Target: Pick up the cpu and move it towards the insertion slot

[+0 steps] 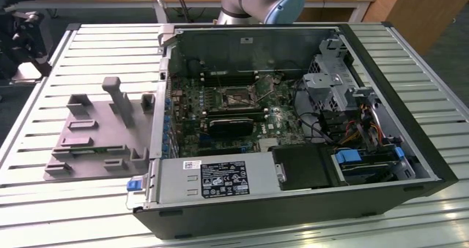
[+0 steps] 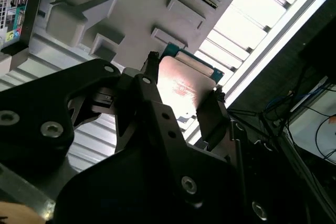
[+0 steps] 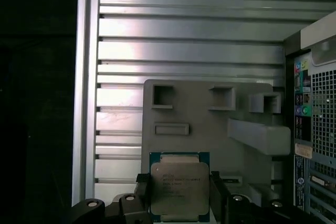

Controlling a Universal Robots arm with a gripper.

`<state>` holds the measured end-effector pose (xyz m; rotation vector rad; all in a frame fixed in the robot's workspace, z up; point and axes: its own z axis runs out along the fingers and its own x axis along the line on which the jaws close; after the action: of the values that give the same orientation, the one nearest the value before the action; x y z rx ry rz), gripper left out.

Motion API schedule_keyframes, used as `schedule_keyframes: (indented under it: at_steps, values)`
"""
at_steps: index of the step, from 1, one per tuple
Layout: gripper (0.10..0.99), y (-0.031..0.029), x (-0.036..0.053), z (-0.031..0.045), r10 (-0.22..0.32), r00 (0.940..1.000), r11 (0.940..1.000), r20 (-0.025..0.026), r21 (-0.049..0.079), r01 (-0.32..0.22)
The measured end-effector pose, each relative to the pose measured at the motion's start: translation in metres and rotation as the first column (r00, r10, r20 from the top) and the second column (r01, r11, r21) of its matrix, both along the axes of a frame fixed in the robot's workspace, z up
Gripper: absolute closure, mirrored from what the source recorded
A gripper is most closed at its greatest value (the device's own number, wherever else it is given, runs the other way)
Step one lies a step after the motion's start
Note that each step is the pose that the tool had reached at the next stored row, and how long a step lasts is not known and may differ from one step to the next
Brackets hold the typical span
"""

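fixture plate (image 1: 94,152): grey, on the slatted worktop (image 1: 95,45) at the exterior view's left, just beside the open case (image 1: 293,215).
cpu (image 3: 179,190): in the first wrist view it hangs silver face up over the plate's edge, and we judge it is clear of the plate.
jaws: closed on the cpu by two opposite edges.
insertion slot (image 1: 238,98): on the green board (image 1: 278,118) inside the case, well apart from the plate.
care: we would keep the chip level, grip the rim only, and clear the case wall — no knocks.
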<state>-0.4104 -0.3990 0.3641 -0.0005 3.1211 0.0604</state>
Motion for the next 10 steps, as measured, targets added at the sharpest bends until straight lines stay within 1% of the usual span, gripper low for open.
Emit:
schedule_keyframes:
  at_steps: [5,7,10]
  values:
    - [0.549,0.0003,0.0000,0.0122,0.000,1.0000,1.0000,0.0028,0.000,0.000]
    - [0.549,0.0004,0.0000,0.0143,0.000,1.0000,1.0000,0.0034,0.000,0.000]
    - [0.549,0.0005,0.0000,0.0144,0.000,1.0000,1.0000,0.0037,0.000,0.000]
